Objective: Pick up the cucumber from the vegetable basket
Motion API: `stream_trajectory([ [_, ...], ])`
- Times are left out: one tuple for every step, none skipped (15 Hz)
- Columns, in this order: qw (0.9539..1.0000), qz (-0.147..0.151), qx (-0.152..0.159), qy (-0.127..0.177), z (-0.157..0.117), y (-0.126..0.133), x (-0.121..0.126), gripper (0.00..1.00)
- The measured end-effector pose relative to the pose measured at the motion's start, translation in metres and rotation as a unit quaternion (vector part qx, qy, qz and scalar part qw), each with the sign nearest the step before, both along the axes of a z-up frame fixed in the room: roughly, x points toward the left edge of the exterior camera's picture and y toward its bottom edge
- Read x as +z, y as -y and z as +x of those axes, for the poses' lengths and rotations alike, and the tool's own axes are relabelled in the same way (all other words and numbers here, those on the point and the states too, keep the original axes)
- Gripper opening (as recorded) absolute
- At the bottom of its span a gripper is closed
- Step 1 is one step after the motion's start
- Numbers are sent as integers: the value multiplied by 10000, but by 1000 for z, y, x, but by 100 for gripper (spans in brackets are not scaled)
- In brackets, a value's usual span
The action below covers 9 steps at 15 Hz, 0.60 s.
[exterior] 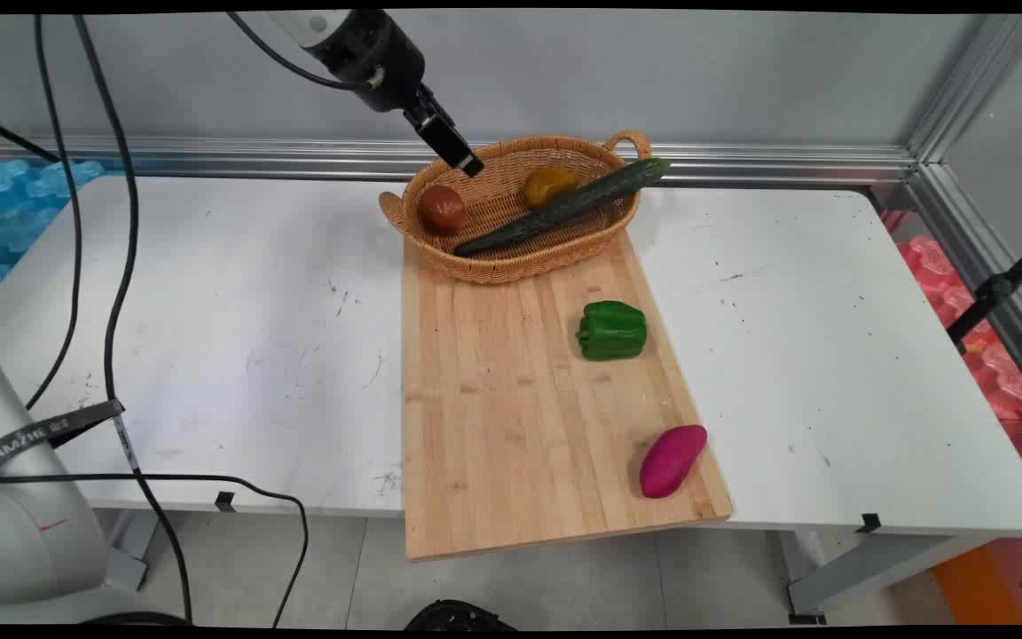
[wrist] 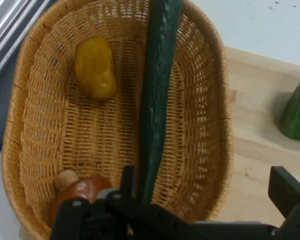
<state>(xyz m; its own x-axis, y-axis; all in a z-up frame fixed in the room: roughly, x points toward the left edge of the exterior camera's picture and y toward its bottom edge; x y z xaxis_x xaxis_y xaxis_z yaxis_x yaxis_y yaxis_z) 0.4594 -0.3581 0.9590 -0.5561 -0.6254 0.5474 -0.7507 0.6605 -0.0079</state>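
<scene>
The claw [exterior: 467,164] hangs open over the wicker basket [exterior: 511,262]; inside lie a brown mushroom [exterior: 442,209], a yellow potato [exterior: 548,185], and a cucumber [exterior: 564,206] resting diagonally.

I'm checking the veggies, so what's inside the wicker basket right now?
The wicker basket holds a long cucumber with its tip over the rim, a yellow potato-like piece and a brown mushroom-like piece. The weave beneath the cucumber is covered.

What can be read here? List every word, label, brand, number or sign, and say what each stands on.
"SAMZHE": light letters on the black strap at the main view's left edge. The marks after the word are too blurred to read.
No lettering shows on the basket or the cutting board in either view.
</scene>
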Motion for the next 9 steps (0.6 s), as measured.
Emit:
stream_trajectory([
  [10000, -29, -35, 17, 0, 6, -4, 100],
  [10000, -46, -72, 28, -1, 12, -8, 100],
  [9999, -62, -102, 32, -2, 16, -12, 100],
  [9999, -77, -150, 39, -4, 22, -18, 100],
  [9998, -89, -180, 40, -6, 27, -22, 100],
  [9997, -103, -227, 43, -10, 34, -29, 100],
  [9996, -114, -259, 46, -13, 40, -33, 100],
  [9994, -127, -312, 52, -18, 48, -42, 100],
  [9992, -136, -365, 63, -23, 57, -52, 100],
])
